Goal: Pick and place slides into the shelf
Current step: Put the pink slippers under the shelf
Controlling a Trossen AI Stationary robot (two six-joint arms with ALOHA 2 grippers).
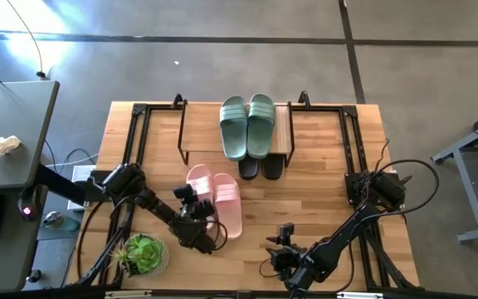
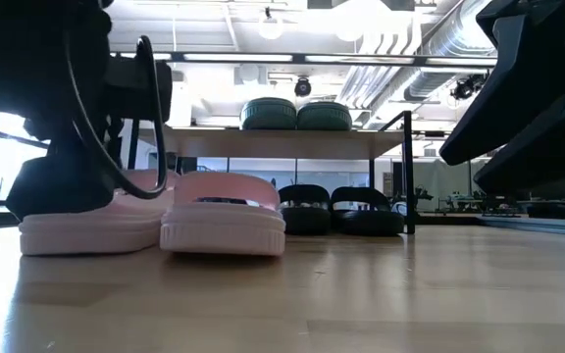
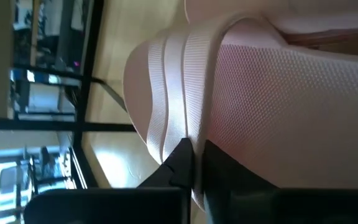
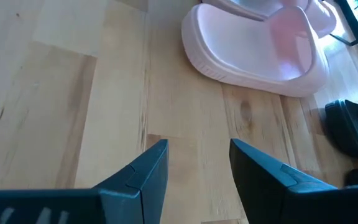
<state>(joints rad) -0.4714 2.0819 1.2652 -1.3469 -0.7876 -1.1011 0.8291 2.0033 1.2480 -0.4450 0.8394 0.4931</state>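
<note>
Pink slides (image 2: 155, 218), 1 pair: closest item in the low view, side by side on the tabletop (image 1: 322, 208), just in front of the shelf (image 1: 282, 131). Long axes run front to back, toes toward the shelf, heels toward the robot, the pair slightly slanted.

Left hand (image 1: 196, 218): closed tight on the ribbed strap of 1 pink slide, up toward the toe end of the pair; the left wrist view shows the dark fingers (image 3: 185, 158) pinching the strap's edge.

Right hand (image 4: 197, 163): fingers wide, holding nothing, hovering over bare wood near the front edge, well apart from the pair.

Handling, judged: light moulded foam, soft and springy, not fragile. The strap is the natural hold; a single-slide grip will likely dangle and swing.

Green slides (image 1: 247, 124), 1 pair: on the shelf top, same orientation.

Black slides (image 1: 260, 169), 1 pair: beneath the plank, heels protruding.
</note>
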